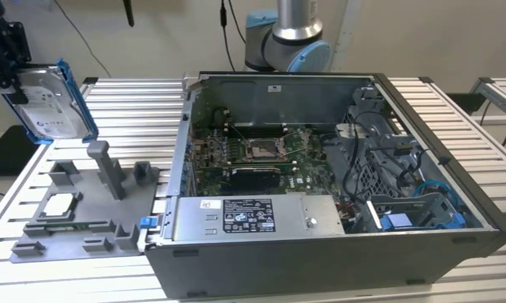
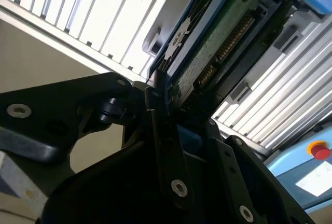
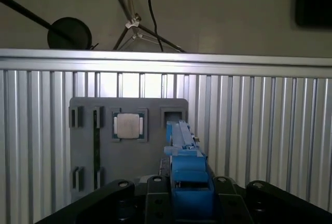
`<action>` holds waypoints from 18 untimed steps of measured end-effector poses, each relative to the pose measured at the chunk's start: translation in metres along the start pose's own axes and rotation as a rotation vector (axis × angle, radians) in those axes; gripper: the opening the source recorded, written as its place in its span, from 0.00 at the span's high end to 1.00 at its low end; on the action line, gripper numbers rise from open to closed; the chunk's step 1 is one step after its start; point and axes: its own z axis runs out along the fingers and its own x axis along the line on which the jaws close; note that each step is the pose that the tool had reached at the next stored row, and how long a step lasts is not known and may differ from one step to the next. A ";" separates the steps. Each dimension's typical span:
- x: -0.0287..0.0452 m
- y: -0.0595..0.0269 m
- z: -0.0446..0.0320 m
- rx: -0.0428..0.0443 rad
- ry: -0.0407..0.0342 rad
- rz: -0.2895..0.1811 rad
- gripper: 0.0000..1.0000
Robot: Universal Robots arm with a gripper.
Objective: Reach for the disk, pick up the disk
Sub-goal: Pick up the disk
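Disk (image 1: pixel 52 104) is hanging in the air at the exterior view's far left, standing on edge with its labelled silver face turned toward the camera and its blue frame running along its edges. It is sitting clear of the bench (image 1: pixel 131 104), above the bench's left end. Gripper (image 1: pixel 15 82) is closing on the disk from above, its jaws pressing against it from both sides so that nothing else is bearing the disk.

In the second wrist view the disk (image 2: pixel 207 53) is showing edge-on, with its green circuit board and a row of connector pins facing the camera, and the black gripper (image 2: pixel 161 97) is pinching its near end. In the first wrist view the blue frame of the disk (image 3: pixel 182 149) is sticking out from between the jaws of the gripper (image 3: pixel 188 195), with the ribbed bench (image 3: pixel 259 130) lying beyond it.

A grey fixture (image 1: pixel 88 221) is lying on the near left of the bench, below the disk, carrying a square chip (image 1: pixel 59 205) in one pocket. An open computer case (image 1: pixel 261 259) is taking up the middle and right of the bench, just beside the fixture. The arm's base (image 1: pixel 288 44) is standing behind the case at the far side.
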 end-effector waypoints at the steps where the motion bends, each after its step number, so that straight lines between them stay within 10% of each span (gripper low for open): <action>1: -0.0001 0.0000 -0.0015 0.0000 0.0000 0.000 1.00; 18: -0.0014 0.0003 -0.0280 0.0000 0.0000 0.000 1.00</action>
